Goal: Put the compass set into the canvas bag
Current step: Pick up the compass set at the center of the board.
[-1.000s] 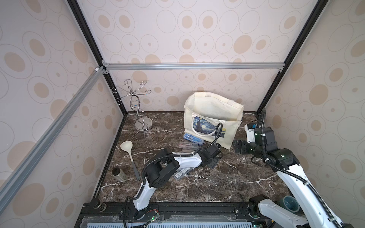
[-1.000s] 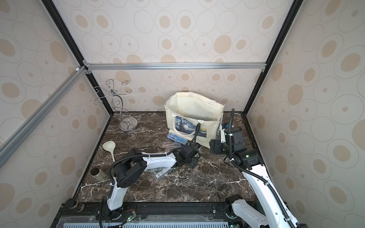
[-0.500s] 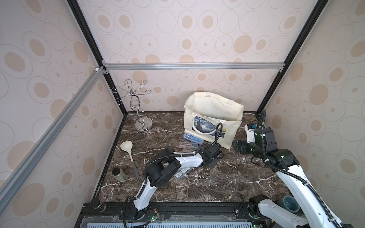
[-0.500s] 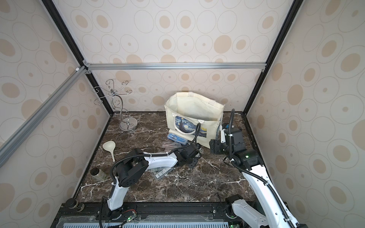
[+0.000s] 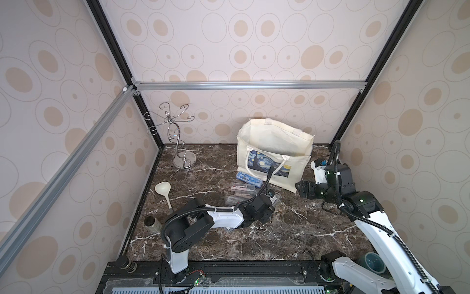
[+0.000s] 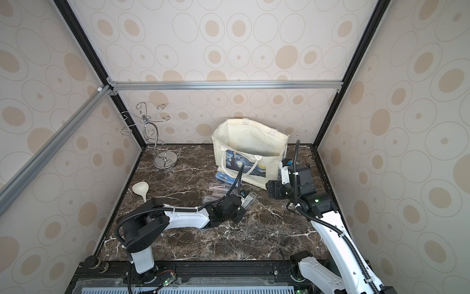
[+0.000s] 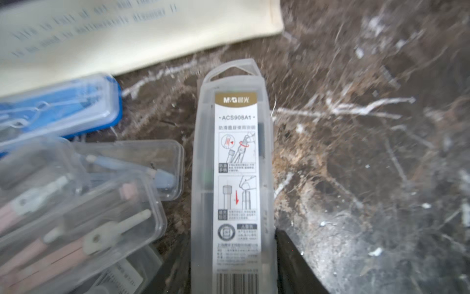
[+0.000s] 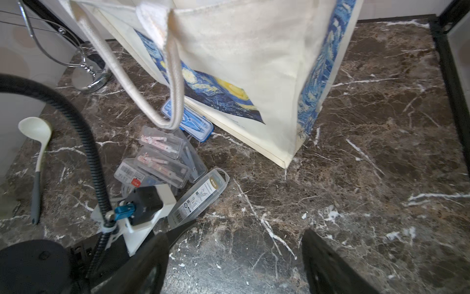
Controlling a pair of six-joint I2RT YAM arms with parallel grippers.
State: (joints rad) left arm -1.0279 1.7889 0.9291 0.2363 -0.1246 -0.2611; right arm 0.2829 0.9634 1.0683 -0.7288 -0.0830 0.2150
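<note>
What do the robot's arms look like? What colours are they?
The left arm and right arm are white tubes with chunky black round joints. A ribbed black cable loops above each. The left gripper and right gripper are black.

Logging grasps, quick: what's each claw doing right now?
Left claw: closed on the clear compass set.
Right claw: open, holding nothing.

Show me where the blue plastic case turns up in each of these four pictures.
In a top view: the blue case lies mid-picture at the foot of the canvas bag.
In a top view: same spot, below the bag's print.
Left wrist: beside the clear cases, near the bag's cream edge.
Right wrist: partly behind the hanging rope handle.
Shared landmark: the canvas bag.
</note>
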